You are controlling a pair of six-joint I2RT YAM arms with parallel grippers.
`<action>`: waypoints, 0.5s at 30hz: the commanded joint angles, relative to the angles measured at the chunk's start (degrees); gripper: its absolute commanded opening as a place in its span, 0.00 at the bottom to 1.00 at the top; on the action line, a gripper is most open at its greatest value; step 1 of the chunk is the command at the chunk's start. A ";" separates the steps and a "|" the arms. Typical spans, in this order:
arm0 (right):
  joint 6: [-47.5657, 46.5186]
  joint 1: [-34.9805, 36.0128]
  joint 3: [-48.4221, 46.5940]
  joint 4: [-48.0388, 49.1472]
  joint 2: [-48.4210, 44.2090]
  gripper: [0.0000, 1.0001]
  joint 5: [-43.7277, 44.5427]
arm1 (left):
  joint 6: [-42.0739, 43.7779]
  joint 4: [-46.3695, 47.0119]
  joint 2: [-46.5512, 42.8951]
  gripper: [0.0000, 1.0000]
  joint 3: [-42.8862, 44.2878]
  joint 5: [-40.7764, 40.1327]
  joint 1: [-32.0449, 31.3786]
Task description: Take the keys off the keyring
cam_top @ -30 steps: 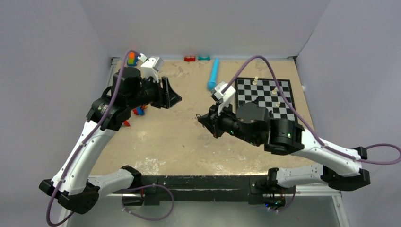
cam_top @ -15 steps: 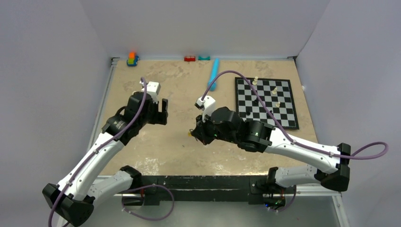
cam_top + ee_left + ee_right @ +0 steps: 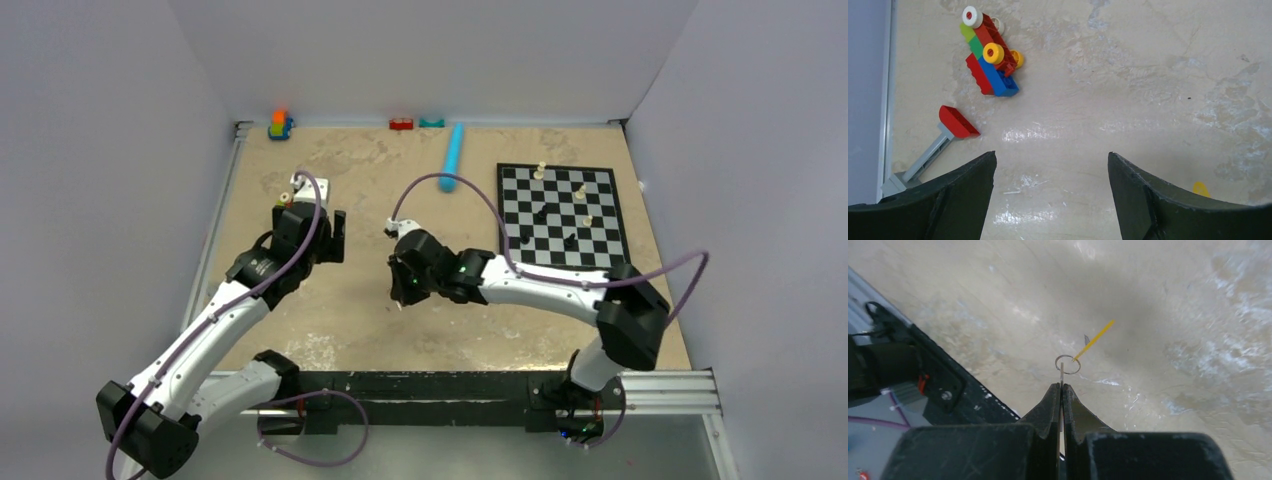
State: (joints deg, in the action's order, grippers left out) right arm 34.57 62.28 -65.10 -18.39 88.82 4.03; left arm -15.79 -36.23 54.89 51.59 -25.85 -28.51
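My right gripper is shut on a thin silver key blade, seen edge-on and held above the table. The small silver keyring hangs at the blade's tip. A yellow key, also edge-on, sticks out from the ring. In the top view my right gripper is at the table's middle front, and the keys are too small to make out. My left gripper is open and empty over bare table, to the left in the top view. The small yellow piece seen by its right finger is the yellow key.
A multicoloured toy block car and a red piece on a grey stick lie ahead-left of my left gripper. A chessboard with pieces is at the right. A light-blue cylinder and small blocks lie along the back wall.
My right gripper has moved left and toward the near edge, still shut on the key. My left gripper has moved nearer and lower, uncovering the blocks at the back corner.
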 commanded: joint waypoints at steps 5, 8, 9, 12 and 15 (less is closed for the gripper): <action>7.25 0.29 6.70 4.73 3.97 0.22 -3.82 | 2.70 4.60 -3.85 0.86 -3.29 -3.52 0.21; 6.64 0.27 6.83 2.74 3.23 0.51 -2.41 | 2.45 4.77 -3.91 0.86 -3.26 -2.59 0.23; 6.53 0.29 6.71 2.11 2.84 0.58 -1.75 | 2.43 4.77 -3.91 0.86 -3.19 -2.53 0.21; 6.10 0.30 6.27 -0.33 1.20 0.78 0.57 | 2.35 4.54 -4.19 0.86 -3.15 -2.54 0.21; 5.54 0.24 6.00 -3.00 -1.02 0.85 3.55 | 2.41 4.41 -5.20 0.86 -3.40 -2.58 0.21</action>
State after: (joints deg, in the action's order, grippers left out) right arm 40.34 62.39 -57.63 -18.50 92.14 2.55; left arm -14.09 -33.76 51.59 48.58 -27.81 -28.51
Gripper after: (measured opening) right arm 0.805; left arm 0.858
